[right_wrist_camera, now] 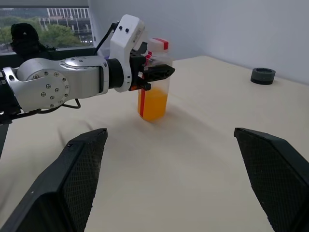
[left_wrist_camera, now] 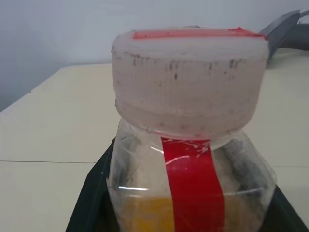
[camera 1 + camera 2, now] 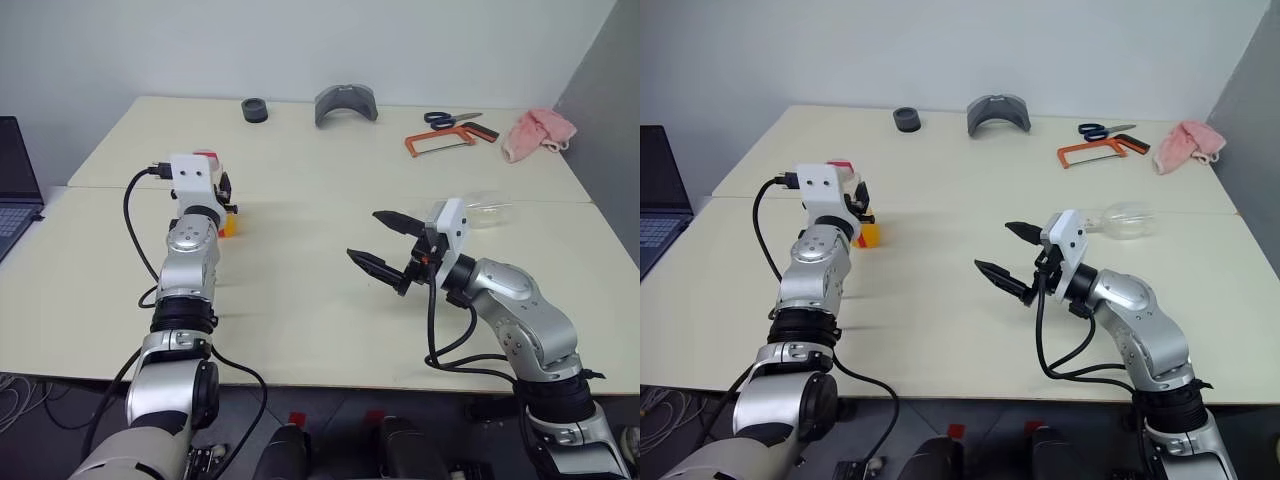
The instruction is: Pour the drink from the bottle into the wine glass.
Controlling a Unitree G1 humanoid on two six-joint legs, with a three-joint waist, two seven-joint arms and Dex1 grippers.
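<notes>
The bottle (image 1: 154, 87) stands upright on the table (image 3: 300, 290) at the left, with a red-and-white cap (image 2: 190, 79) and a red label strip. Orange drink (image 1: 153, 104) fills its lower part. My left gripper (image 1: 161, 73) is shut on the bottle's upper body, its black fingers (image 2: 91, 203) on either side; from the head the wrist hides most of the bottle (image 3: 228, 226). My right gripper (image 3: 365, 236) hovers open over the table's middle right, holding nothing. The wine glass (image 3: 488, 210) appears to lie on its side just behind the right wrist, partly hidden.
Along the table's far edge are a black ring (image 3: 254, 109), a grey curved piece (image 3: 346, 103), blue-handled scissors (image 3: 450, 119), an orange hacksaw (image 3: 450, 140) and a pink cloth (image 3: 538, 133). A laptop (image 3: 15, 190) sits off the left side.
</notes>
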